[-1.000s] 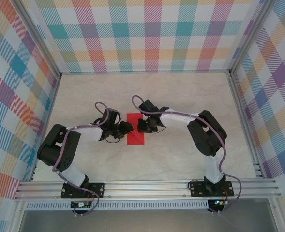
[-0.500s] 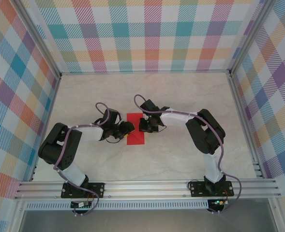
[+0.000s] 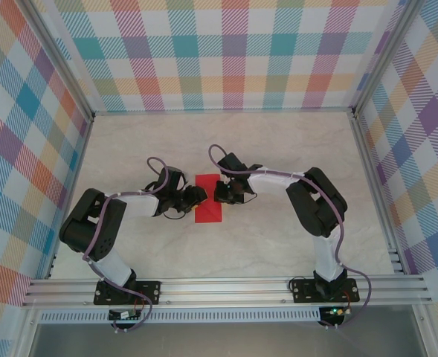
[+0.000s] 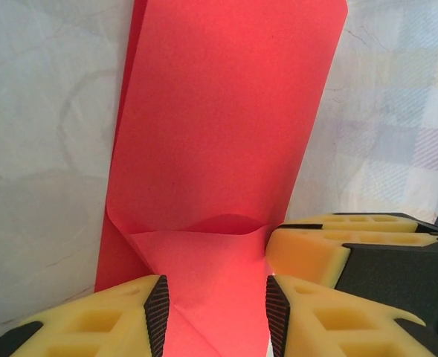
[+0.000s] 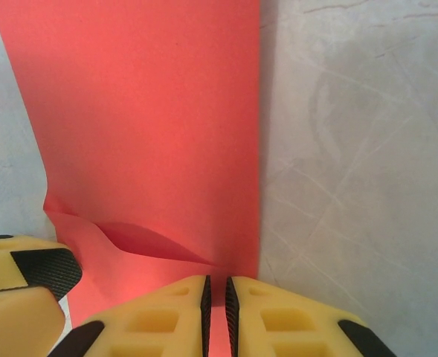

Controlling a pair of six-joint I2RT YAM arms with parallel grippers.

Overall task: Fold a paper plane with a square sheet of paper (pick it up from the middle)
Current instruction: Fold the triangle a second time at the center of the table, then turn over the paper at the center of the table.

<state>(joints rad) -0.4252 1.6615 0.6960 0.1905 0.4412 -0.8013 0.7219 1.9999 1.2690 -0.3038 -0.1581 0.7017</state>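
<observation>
The square sheet of paper (image 3: 208, 212) is bright red and lies folded into a narrow strip on the table between both arms. One corner is turned over into a triangular flap (image 4: 204, 268) that bulges up slightly. My left gripper (image 4: 215, 305) is open, its fingers standing either side of that flap, right over the paper (image 4: 219, 111). My right gripper (image 5: 216, 297) is shut, tips low at the middle of the paper's (image 5: 152, 111) length by its right edge, with only a slit between the pads. In the top view the left gripper (image 3: 196, 195) and right gripper (image 3: 220, 195) face each other across the sheet.
The marble-look table (image 3: 278, 149) is bare around the sheet. Checked walls (image 3: 226, 52) enclose it on three sides. An aluminium rail (image 3: 226, 286) runs along the near edge by the arm bases. The two grippers' yellow fingers (image 4: 315, 245) nearly touch.
The left jaws have opened a little wider over the flap. The right gripper has shifted slightly and stays shut. The paper has not moved.
</observation>
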